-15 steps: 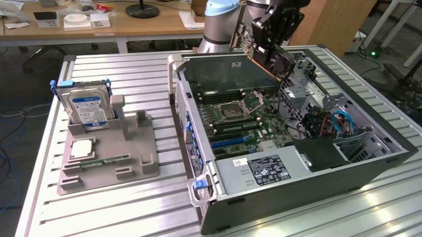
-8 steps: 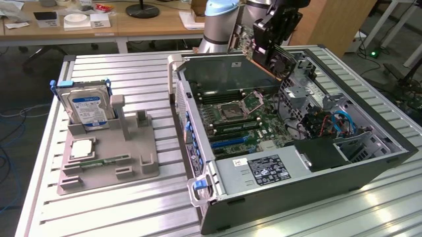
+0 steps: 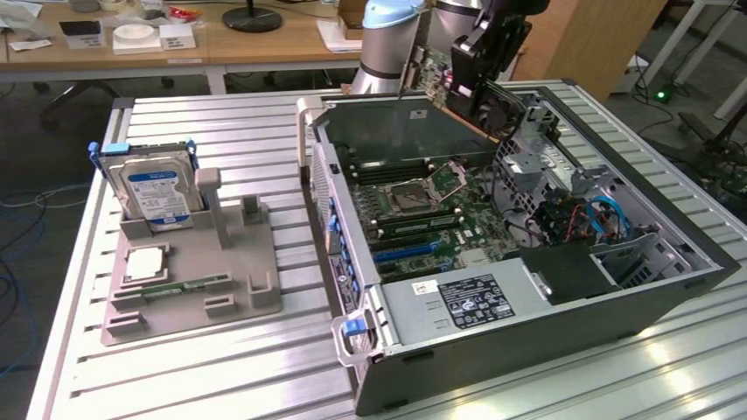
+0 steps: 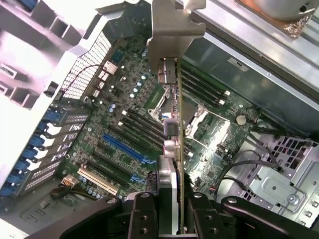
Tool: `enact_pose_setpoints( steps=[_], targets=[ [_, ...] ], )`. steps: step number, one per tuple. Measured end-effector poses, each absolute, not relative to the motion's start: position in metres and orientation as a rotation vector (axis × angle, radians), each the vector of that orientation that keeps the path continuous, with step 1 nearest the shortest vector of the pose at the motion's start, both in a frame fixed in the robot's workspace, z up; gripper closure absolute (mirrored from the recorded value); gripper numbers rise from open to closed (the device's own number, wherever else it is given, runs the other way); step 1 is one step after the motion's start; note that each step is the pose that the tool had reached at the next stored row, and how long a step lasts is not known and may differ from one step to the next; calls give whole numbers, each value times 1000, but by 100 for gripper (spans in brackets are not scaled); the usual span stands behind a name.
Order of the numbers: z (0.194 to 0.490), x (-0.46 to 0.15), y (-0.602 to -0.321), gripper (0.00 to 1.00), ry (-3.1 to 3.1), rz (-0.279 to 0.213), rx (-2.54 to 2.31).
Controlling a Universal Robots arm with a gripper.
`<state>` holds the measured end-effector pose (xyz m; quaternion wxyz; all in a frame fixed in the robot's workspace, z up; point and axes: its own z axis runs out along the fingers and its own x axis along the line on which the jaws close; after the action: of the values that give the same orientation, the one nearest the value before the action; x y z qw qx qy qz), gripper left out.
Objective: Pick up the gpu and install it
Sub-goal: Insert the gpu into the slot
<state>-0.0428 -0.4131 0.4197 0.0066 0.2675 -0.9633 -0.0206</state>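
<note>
gripper: your gripper (image 3: 470, 80) grips the gpu (image 3: 435, 74) over the far end of the open computer case (image 3: 526, 350).
gpu: you hold it tilted, well above the motherboard (image 3: 432, 210).
table (image 3: 233, 376): your grey holder (image 3: 198, 280) stands the hard drive (image 3: 157, 192) upright, at the exterior view's left.

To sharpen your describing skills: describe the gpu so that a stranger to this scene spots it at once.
Find the open computer case on the slatted metal table. Above its far end the tool grips the gpu, tilted in the air. It alone is a green card with a silver bracket plugged into nothing.
</note>
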Motion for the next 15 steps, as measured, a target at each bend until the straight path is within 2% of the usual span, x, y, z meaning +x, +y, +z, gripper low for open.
enact_pose_setpoints(
  steps=[15],
  targets=[
    [419,-43,-413,72,-2948,-63,1037]
  ],
)
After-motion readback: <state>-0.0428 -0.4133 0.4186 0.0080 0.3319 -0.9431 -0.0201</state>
